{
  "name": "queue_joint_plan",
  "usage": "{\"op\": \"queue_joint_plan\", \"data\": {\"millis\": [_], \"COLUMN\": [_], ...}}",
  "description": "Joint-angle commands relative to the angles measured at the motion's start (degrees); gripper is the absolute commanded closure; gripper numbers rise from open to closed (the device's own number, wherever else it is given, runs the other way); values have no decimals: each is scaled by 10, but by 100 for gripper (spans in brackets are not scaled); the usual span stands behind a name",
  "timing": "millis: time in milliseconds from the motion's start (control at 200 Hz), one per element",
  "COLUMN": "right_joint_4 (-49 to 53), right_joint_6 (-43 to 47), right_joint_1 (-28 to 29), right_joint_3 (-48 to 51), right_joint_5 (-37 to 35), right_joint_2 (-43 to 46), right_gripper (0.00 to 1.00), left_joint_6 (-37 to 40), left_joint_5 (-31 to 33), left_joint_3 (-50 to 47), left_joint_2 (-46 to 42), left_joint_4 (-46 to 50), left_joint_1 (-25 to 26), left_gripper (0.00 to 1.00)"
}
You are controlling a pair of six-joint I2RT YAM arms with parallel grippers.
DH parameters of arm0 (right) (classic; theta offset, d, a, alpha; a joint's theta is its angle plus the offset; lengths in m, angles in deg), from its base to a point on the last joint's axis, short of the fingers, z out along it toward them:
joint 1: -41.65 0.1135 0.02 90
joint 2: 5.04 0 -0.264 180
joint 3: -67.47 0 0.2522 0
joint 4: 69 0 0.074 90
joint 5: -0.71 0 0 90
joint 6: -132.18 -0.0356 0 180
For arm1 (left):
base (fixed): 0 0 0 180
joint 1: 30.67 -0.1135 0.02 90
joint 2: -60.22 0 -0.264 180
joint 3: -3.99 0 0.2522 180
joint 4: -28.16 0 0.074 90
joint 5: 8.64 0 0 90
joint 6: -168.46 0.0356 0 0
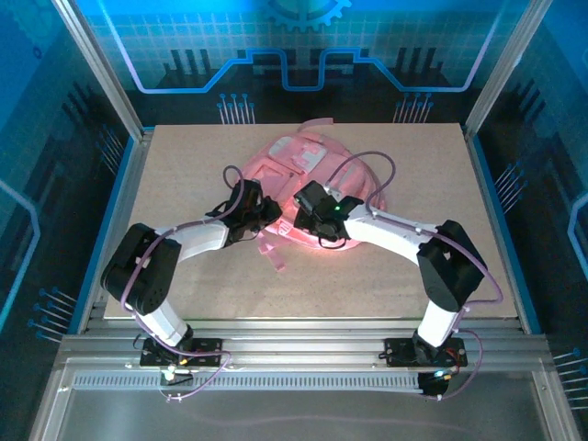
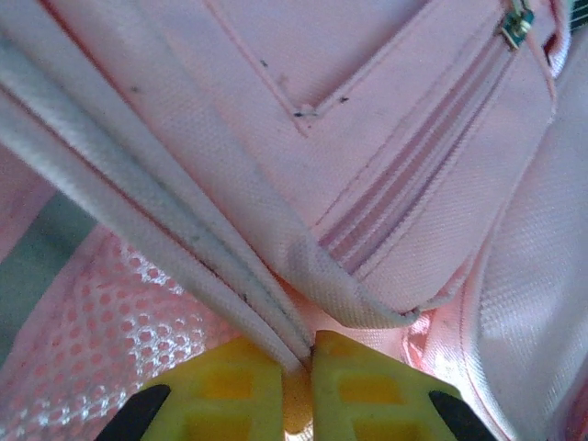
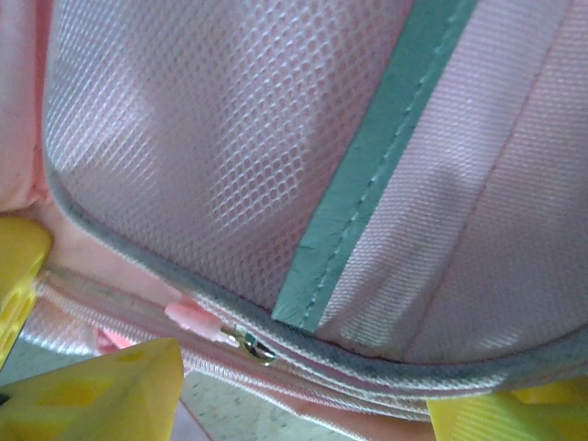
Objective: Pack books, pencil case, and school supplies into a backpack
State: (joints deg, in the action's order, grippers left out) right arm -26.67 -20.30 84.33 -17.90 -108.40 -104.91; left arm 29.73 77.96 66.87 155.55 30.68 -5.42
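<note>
So the backpack (image 1: 303, 165) is lying roughly in the middle of the desk (image 1: 386, 285), a bit toward the far side, and both your arms are leaning in on its near edge. Your left fingers (image 2: 367, 395) are clenching tight on a fold of the grey-piped edge (image 2: 184, 239), with the fabric squeezed right into the seam between them, so that side is looking like your anchor. Your right fingers (image 3: 101, 390) are standing spread wide, grasping nothing, with the zipper pull (image 3: 246, 342) sitting between them just under the mesh panel (image 3: 211, 138). My guess is you're working on getting a compartment unzipped so things can go in. If so, I'd be lining the right fingers up on that little metal pull rather than the tape around it and pinching it squarely. Then I'd be dragging along the zipper line while the left is pulling the other way to hold the fabric taut. Soft fabric is going to be bunching if you're tugging upward, so be going slow and following the curve.
</note>
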Motion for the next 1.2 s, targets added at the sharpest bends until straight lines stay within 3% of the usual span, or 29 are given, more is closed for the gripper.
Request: {"op": "queue_joint_plan", "data": {"millis": [0, 560, 875, 1196], "right_joint_4": [-6, 63, 61, -39], "right_joint_6": [28, 58, 99, 233], "right_joint_1": [-21, -24, -57, -113], "right_joint_3": [-29, -91, -25, 15], "right_joint_5": [-34, -92, -105, 16], "right_joint_2": [-5, -68, -19, 1], "right_gripper": [30, 30, 62, 93], "left_joint_6": [-16, -35, -30, -29], "left_joint_5": [-43, -42, -7, -2], "left_joint_3": [-18, -8, -19, -2], "left_joint_2": [1, -15, -22, -16], "left_joint_4": [-29, -33, -26, -9], "left_joint_1": [47, 101, 97, 80], "left_gripper": [94, 97, 98, 97]}}
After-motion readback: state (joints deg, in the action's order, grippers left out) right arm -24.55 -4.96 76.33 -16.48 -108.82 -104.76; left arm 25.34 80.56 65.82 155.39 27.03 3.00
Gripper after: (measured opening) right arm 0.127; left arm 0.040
